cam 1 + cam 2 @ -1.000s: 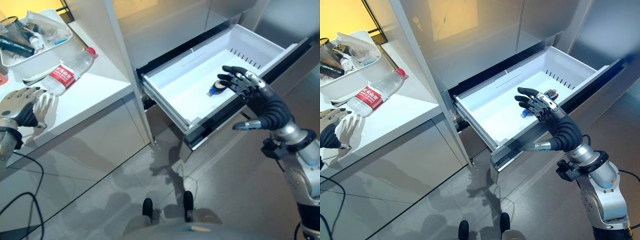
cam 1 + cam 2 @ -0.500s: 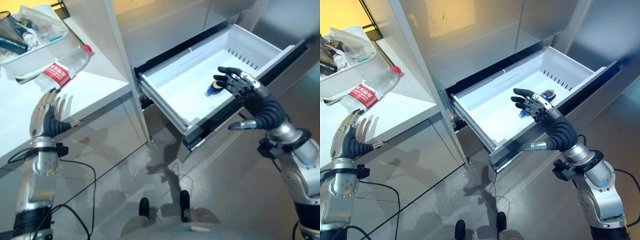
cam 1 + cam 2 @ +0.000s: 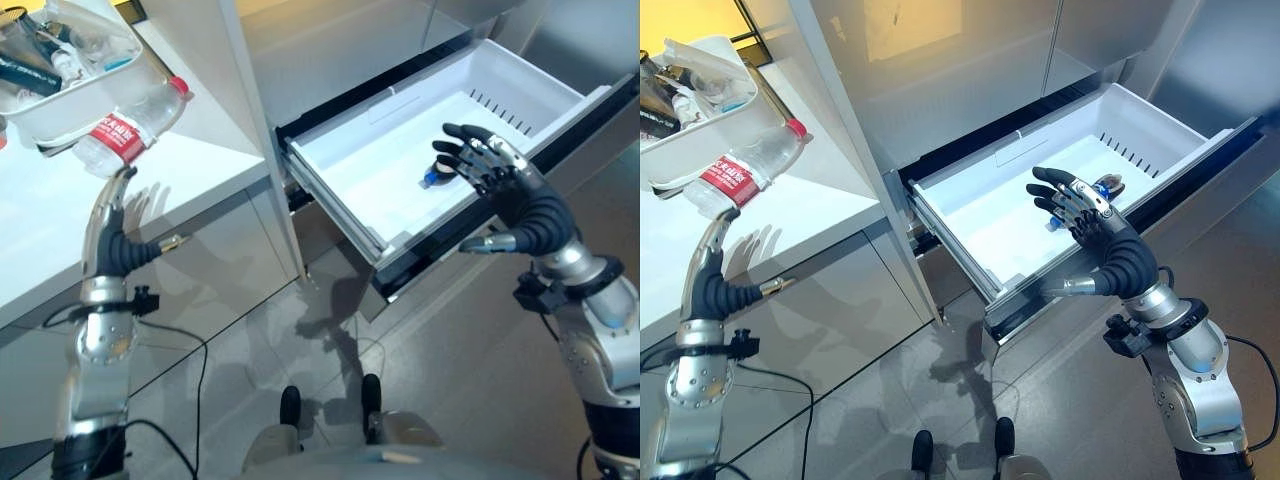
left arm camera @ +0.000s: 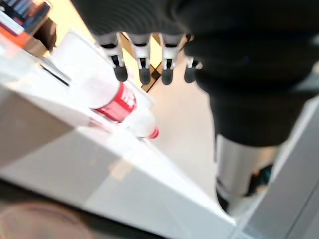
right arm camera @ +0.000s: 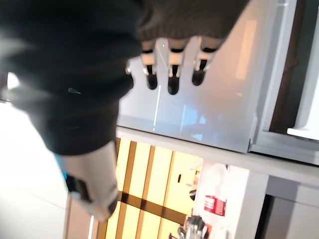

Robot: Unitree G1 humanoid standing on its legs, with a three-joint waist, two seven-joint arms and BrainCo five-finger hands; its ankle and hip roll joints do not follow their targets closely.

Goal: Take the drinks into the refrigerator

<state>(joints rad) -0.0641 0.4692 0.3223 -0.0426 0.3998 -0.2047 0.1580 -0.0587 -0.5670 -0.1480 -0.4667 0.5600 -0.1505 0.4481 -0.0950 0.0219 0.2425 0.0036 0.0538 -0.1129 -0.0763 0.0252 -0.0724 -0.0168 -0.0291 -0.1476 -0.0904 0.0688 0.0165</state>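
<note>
Water bottle [image 3: 130, 127] lies on the surface [image 3: 60, 215], just beyond the left robot hand [image 3: 115, 235].
Fingers straight, empty; bottle's cap points toward the refrigerator drawer [image 3: 370, 170], where the right robot hand [image 3: 500, 185] hovers spread.

One clear plastic water bottle [image 3: 133, 124] with a red label and red cap lies on the white counter [image 3: 190, 170]. One white bin [image 3: 78, 102] of assorted items sits beside it, touching it; its contents are too jumbled to count. One white refrigerator drawer [image 3: 350, 180] stands pulled open, and one small blue-capped drink [image 3: 430, 180] lies inside it. Two robot hands show: the left hand [image 3: 112, 218] and the right hand [image 3: 490, 172].
</note>
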